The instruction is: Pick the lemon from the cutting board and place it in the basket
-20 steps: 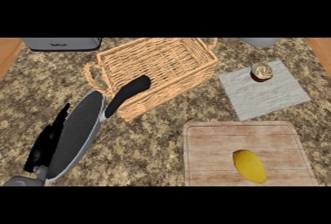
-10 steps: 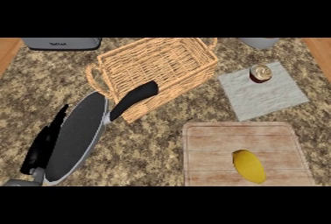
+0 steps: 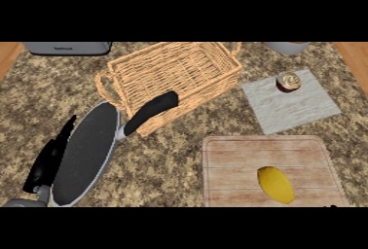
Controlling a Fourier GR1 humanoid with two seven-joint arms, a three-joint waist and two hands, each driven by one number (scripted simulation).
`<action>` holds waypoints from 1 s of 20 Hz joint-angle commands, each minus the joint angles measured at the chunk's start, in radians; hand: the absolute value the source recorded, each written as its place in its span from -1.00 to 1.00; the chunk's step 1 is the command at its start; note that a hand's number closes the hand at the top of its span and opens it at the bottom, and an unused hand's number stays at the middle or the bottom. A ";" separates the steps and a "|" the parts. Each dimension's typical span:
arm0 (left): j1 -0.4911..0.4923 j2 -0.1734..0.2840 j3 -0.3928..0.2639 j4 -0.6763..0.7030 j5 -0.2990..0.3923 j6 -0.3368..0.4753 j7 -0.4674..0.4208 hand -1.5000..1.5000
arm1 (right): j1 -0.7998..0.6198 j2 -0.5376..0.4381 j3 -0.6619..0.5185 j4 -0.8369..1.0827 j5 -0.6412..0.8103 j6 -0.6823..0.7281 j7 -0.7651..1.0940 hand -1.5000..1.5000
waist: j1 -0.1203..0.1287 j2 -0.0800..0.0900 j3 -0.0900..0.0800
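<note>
A yellow lemon (image 3: 276,184) lies on the near right part of the wooden cutting board (image 3: 237,160), at the lower right. The wicker basket (image 3: 173,73) stands at the top centre with nothing showing inside it. My left hand (image 3: 49,163) rests at the far left, fingers straight and pointing up, partly hidden behind a frying pan; it is far from the lemon. Of my right hand only a small dark tip (image 3: 331,207) shows at the lower edge, over the board's near right corner.
A black frying pan (image 3: 86,153) lies at the left, its handle (image 3: 151,113) leaning against the basket's front corner. A cupcake (image 3: 289,81) stands on a grey cloth (image 3: 291,104) at the right. A toaster (image 3: 68,47) and a grey pot (image 3: 287,46) sit at the back.
The pan and its handle have slid slightly toward me along the basket's side. A dark tip has appeared at the lower right edge. Lemon and left hand have not moved.
</note>
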 commanded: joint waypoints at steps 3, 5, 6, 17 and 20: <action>-0.028 -0.021 0.016 0.039 -0.014 -0.003 0.009 0.00 | -0.107 0.056 0.019 0.081 0.004 -0.024 0.037 -1.00 | 0.009 0.009 0.023; 0.066 -0.028 -0.012 -0.006 -0.027 0.000 -0.039 0.00 | -0.094 0.056 0.037 0.082 0.011 -0.056 0.060 -1.00 | 0.016 0.007 0.023; -0.036 -0.018 0.001 -0.014 -0.013 -0.025 0.054 0.00 | -0.173 0.056 0.012 0.094 0.049 -0.011 0.124 -1.00 | 0.015 0.010 0.024; -0.015 -0.004 0.055 0.040 -0.008 -0.050 -0.021 0.00 | -0.221 0.054 -0.003 0.079 0.097 0.051 0.185 -1.00 | 0.012 0.009 0.023; -0.040 -0.042 0.018 0.006 -0.046 -0.026 0.037 0.00 | -0.292 0.054 -0.029 0.165 0.135 0.054 0.201 -1.00 | 0.014 0.009 0.024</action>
